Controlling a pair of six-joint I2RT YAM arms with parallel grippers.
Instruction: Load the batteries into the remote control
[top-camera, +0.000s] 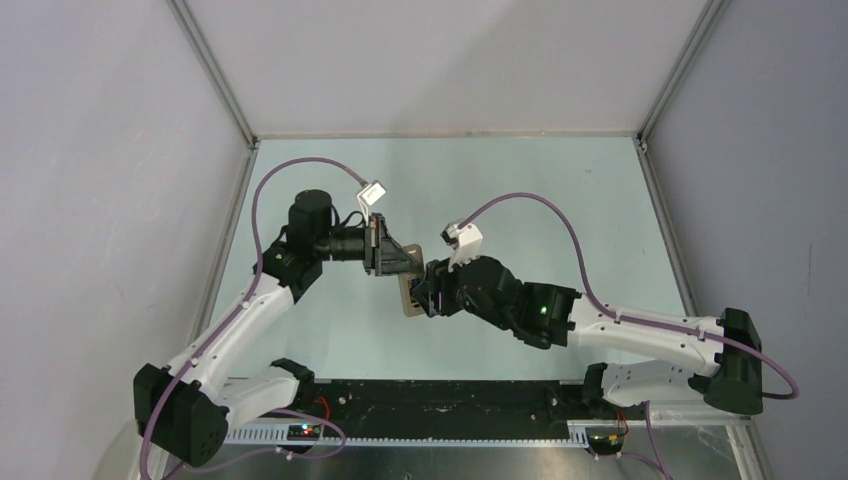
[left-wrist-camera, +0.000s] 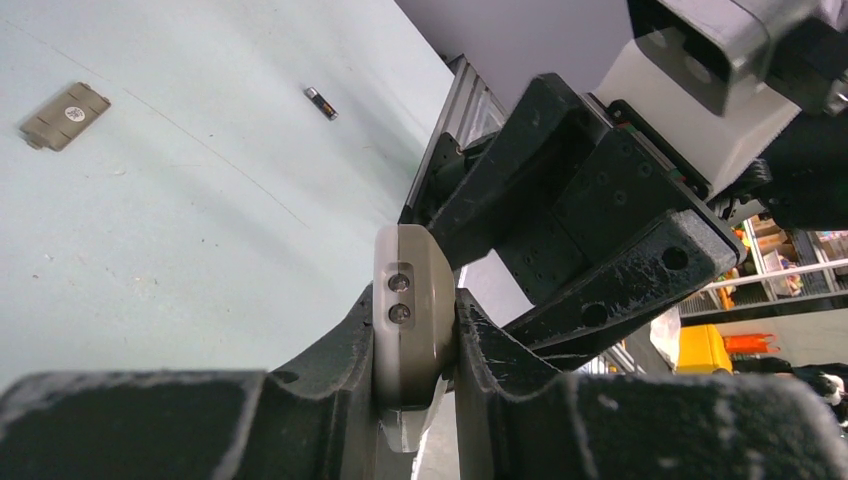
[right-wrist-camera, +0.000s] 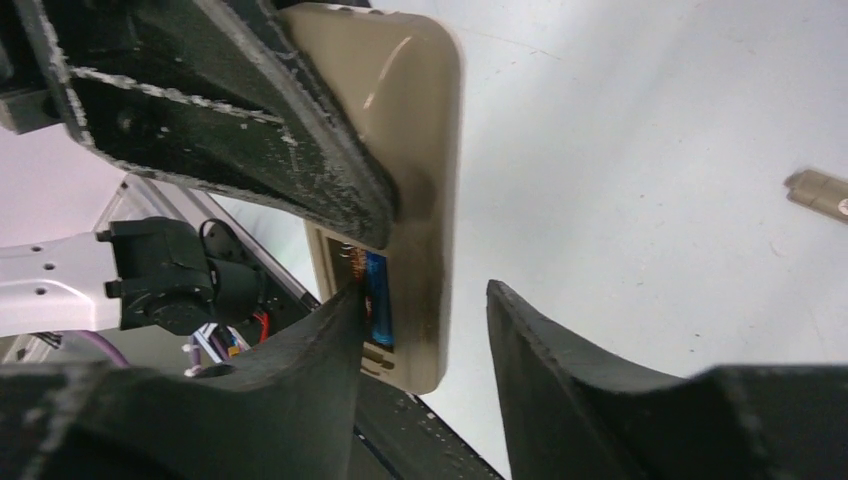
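Observation:
My left gripper (left-wrist-camera: 415, 312) is shut on the remote control (left-wrist-camera: 412, 300), holding it edge-up above the table, as the top view also shows (top-camera: 408, 296). The tan back of the remote control (right-wrist-camera: 425, 150) faces my right wrist camera, and a bright blue battery (right-wrist-camera: 377, 300) lies in its recessed slot. My right gripper (right-wrist-camera: 422, 300) straddles the remote's lower end. One fingertip (right-wrist-camera: 345, 305) touches the slot by the blue battery; the other stands apart with a gap. A dark battery (left-wrist-camera: 321, 103) lies loose on the table.
A tan battery cover (left-wrist-camera: 64, 116) lies flat on the pale green table, also visible at the right edge of the right wrist view (right-wrist-camera: 820, 192). Both arms meet mid-table (top-camera: 425, 280). Grey walls enclose the table on three sides.

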